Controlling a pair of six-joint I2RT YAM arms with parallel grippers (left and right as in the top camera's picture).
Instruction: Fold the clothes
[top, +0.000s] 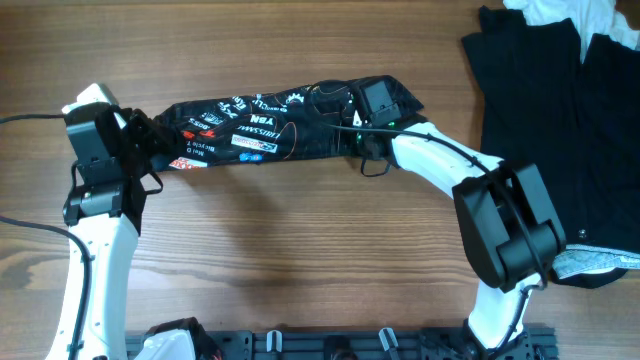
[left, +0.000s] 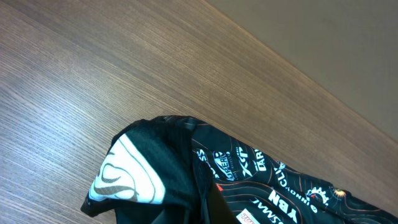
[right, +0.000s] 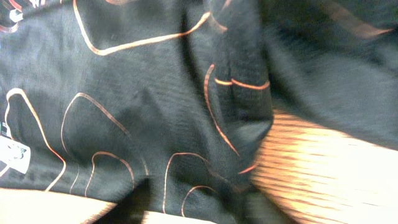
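Between the two claws, the black T-shirt lies as a long band across the bench, its long axis running straight from the left claw to the right claw. The left claw seems clamped on the bunched end nearest it, though its fingers are hidden. The right claw sits at the opposite end, pressed into cloth, and it is half open, though whether it is closing cannot be told. Each arm is nearest its own end, but what they will do with the shirt next cannot be told. More black garments wait beyond the right claw.
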